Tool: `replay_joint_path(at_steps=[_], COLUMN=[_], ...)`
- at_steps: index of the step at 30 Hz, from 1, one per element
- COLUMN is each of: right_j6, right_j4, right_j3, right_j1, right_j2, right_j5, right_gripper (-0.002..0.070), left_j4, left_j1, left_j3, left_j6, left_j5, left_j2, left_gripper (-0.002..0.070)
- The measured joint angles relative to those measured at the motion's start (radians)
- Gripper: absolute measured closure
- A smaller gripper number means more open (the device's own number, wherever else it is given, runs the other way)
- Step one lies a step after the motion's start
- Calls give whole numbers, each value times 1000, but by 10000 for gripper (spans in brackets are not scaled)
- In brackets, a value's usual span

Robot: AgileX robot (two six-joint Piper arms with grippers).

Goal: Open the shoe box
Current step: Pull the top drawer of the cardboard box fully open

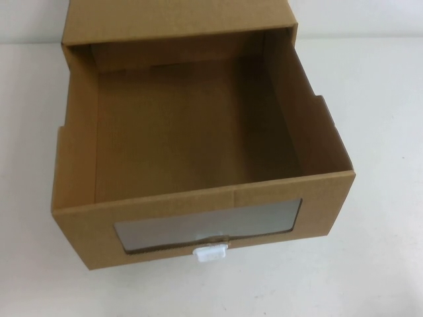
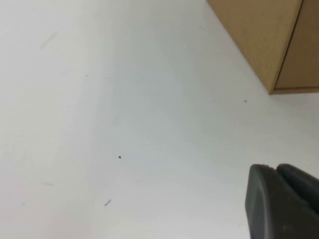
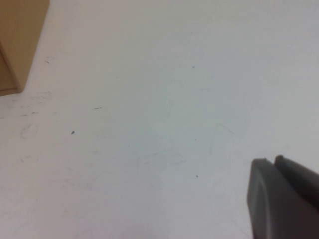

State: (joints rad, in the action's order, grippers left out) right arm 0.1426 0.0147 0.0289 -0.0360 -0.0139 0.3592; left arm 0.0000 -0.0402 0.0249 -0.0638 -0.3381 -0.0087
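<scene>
The brown cardboard shoe box (image 1: 198, 198) fills the middle of the high view, its drawer pulled out toward me and empty inside. The drawer front carries a clear window (image 1: 211, 224) and a small white pull tab (image 1: 210, 252). The outer sleeve (image 1: 178, 20) sits at the back. Neither arm shows in the high view. My left gripper (image 2: 274, 169) hangs shut over bare table, with a corner of the box (image 2: 269, 40) some way off. My right gripper (image 3: 273, 162) is also shut over bare table, an edge of the box (image 3: 20, 40) far from it.
The white table (image 1: 383, 264) surrounds the box on all sides. Small dark specks and faint scuffs mark the table surface (image 3: 73, 132) in the wrist views.
</scene>
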Motion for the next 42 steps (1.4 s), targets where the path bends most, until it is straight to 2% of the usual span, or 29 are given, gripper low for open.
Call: replay_joint_path(at_steps=[42], right_j6=[0], right_j4=[0], right_j3=[0], right_j1=[0], right_j2=[0], right_j5=[0], right_gripper=[694], left_j4=[0], left_j1=[0], left_j3=[-2], left_j6=[-25], left_j5=[-10], left_j2=[0], left_gripper=[680])
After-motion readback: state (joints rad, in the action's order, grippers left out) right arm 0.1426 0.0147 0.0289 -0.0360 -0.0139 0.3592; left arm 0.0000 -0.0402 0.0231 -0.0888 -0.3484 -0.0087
